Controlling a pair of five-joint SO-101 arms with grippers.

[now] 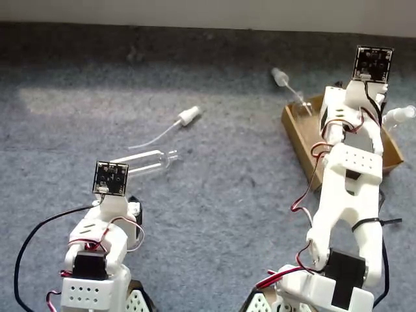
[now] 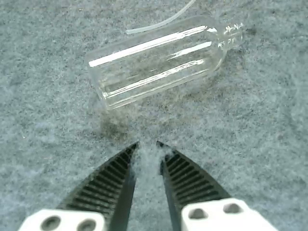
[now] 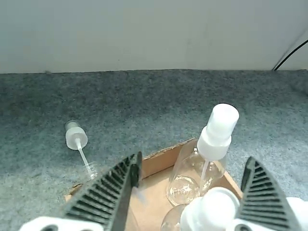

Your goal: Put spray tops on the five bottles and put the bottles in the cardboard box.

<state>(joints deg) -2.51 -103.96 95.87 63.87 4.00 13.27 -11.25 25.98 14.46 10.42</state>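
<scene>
Item inspected: one uncapped bottle (image 2: 159, 60), lying on its side on the grey carpet (image 1: 227, 195), just beyond the left claw (image 2: 147, 144) and clear of it.

- **Bottle:** It is clear, empty and round-bodied. Judged light, smooth enough to slip, and free to roll. Whether it is glass or plastic cannot be told, so a moderate squeeze is advised.
- **Recommended hold:** Across the straight body near mid-length, leaving the threaded neck free for fitting.
- **Left claw:** Fingers drawn almost together with only a slit between them, holding nothing. It would need to spread before it can span the body.
- **Nearest spray top (image 1: 188, 117):** It lies near the bottle, and its thin tube (image 2: 159, 21) runs close past the bottle's side. The tube looks limp, so the top is best taken by its white head.
- **Second spray top (image 3: 76, 136):** Its tube is in the neck of a bottle in the cardboard box (image 1: 299, 140), with its white head sticking out past the box's edge.
- **Right claw (image 3: 192, 159):** It hangs over the box with its fingers spread wide and empty, above capped bottles (image 3: 219, 130) already inside.
</scene>
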